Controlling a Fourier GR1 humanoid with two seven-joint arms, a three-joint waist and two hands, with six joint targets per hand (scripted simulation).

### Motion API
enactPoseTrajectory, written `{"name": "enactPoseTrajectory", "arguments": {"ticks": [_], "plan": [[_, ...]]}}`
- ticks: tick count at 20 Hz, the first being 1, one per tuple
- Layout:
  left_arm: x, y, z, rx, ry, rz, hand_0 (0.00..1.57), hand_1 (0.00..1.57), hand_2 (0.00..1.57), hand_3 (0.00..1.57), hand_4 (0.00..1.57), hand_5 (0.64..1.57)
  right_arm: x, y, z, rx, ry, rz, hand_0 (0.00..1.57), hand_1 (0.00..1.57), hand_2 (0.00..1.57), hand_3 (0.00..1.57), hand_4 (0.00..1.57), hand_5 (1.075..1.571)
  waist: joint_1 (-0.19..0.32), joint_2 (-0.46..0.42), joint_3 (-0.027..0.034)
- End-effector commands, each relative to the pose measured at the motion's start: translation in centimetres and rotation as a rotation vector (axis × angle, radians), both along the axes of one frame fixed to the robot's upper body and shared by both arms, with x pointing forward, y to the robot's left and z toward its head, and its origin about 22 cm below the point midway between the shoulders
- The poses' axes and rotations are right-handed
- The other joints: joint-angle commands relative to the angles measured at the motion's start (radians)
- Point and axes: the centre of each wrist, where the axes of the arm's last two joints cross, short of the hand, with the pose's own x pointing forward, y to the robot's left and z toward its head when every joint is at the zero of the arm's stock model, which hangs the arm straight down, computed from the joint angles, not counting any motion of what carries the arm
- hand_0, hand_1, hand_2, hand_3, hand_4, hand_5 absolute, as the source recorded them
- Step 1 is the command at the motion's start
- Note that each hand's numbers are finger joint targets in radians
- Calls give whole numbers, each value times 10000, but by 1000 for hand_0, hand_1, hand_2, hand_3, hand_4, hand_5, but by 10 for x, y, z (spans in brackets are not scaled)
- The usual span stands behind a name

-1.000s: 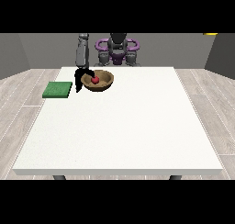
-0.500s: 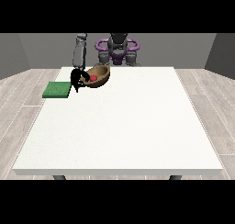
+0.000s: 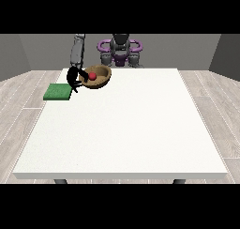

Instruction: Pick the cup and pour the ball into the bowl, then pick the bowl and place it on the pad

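A brown bowl (image 3: 99, 77) with a red ball (image 3: 93, 76) inside hangs tilted above the table's far left part. The black hand at the view's left (image 3: 75, 78) grips the bowl's left rim. A green pad (image 3: 57, 91) lies flat on the table, just left of and below that hand. No cup shows anywhere. The hand at the view's right is out of sight.
The white table (image 3: 122, 125) stretches wide toward the camera. The robot's torso (image 3: 120, 52) stands behind the far edge. A grey forearm (image 3: 77, 50) rises from the hand at the view's left.
The bowl has been lifted off the table and tilted, carried a little up and leftward by the hand at the view's left. The ball stays inside.
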Motion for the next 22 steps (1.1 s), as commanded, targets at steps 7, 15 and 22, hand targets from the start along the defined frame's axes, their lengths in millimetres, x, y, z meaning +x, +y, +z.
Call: {"name": "enactPoseTrajectory", "arguments": {"ticks": [7,15,22], "plan": [[-28,52,-40,-66,777,1238,0,0,0,0,1201,1544,36,-84,112,-2667,1865,133,1571,1571,1571,712,1056,1566,-1425,-587,-23],[-38,66,-38,-158,-39,1172,0,0,0,0,1207,1548,28,-144,148,-2012,1160,-297,1571,1571,1571,461,1109,1567,-1336,417,-9],[-31,60,-2,89,-998,1083,0,0,0,0,1215,1553,34,-175,177,-1446,84,-1142,1571,1571,1571,489,1073,1568,-804,1552,2]]}}
